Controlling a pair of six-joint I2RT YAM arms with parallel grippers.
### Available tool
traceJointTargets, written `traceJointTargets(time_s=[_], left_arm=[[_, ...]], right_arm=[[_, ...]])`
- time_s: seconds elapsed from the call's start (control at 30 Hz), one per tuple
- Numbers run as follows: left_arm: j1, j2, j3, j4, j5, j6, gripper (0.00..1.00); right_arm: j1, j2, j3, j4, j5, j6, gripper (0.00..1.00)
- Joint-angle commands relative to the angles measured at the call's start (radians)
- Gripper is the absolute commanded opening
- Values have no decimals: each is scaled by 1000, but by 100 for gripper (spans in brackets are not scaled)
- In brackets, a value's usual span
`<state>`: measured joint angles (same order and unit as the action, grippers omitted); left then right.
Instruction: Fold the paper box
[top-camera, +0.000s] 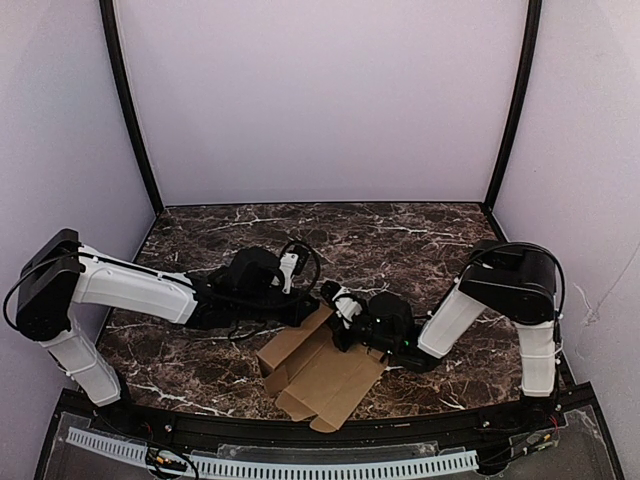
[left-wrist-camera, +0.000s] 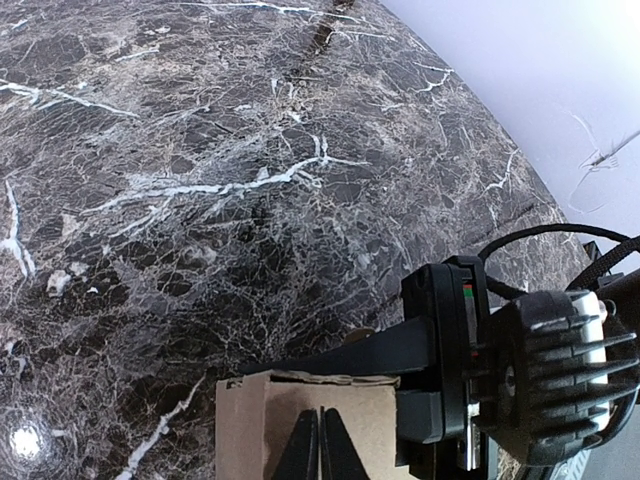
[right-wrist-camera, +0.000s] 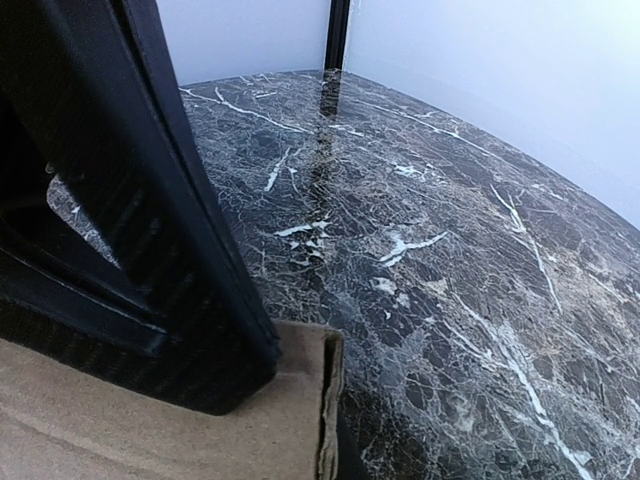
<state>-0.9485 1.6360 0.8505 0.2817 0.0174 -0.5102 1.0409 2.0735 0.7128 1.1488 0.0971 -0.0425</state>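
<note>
Marble table stretches beyond the paper box; right gripper clamps its far edge.

Quick tally from up top: one paper box, a single brown cardboard blank. Two arms of mine, my left arm and my right arm. That makes two grippers as well, the left gripper and the right gripper. One marble table. Two black posts at the back corners, the left post and the right post. The box shows several flaps, but they overlap and I can't give a firm number.
</note>
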Motion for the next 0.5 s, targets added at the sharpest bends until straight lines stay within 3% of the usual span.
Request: traceJointTargets(time_s=[0.0,0.03,0.1,0.47], left_arm=[[-1,5,-12,-173,-27,-11,3],[0,4,-13,-174,-29,-11,4],[0,6,-15,-178,-35,-11,3],[0,17,-16,-184,-50,-23,3]], right_arm=[[30,-3,22,-8,-5,-23,0],[32,-3,21,-8,-5,-23,0],[35,-3,19,-9,-2,-23,9],[48,-40,-11,-53,31,-35,17]])
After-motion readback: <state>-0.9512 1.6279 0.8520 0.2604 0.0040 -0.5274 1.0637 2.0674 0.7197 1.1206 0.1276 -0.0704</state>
